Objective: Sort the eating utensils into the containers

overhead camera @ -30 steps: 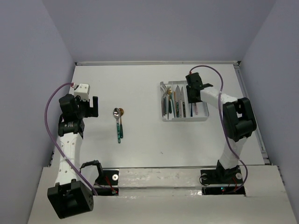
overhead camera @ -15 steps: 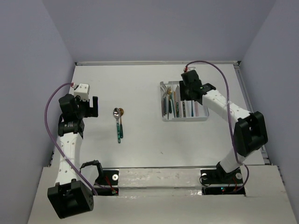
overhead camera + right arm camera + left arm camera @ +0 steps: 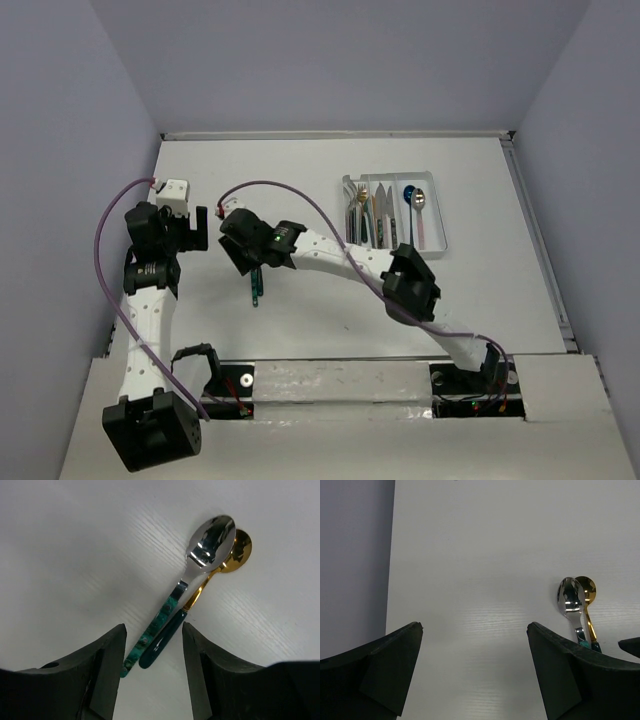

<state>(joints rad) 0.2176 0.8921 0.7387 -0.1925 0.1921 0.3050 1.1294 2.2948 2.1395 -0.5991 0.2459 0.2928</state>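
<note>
Two spoons lie side by side on the table: a silver spoon with a marbled teal handle (image 3: 202,555) and a gold spoon with a dark teal handle (image 3: 235,552). My right gripper (image 3: 154,630) is open and low over them, one jaw on each side of both handles. In the top view it (image 3: 250,262) covers most of the pair; only the handle ends (image 3: 256,290) show. My left gripper (image 3: 197,230) is open and empty, left of the spoons, which also show in the left wrist view (image 3: 570,597). The white tray (image 3: 397,257) holds several utensils, among them a blue spoon (image 3: 409,197).
The right arm (image 3: 340,255) stretches across the middle of the table from its base at the near right. Grey walls close the table on the left, back and right. A purple cable (image 3: 300,195) loops above the right arm.
My right arm has swung from the tray at the right across to the left and is now over the two spoons. The left arm has not moved.
</note>
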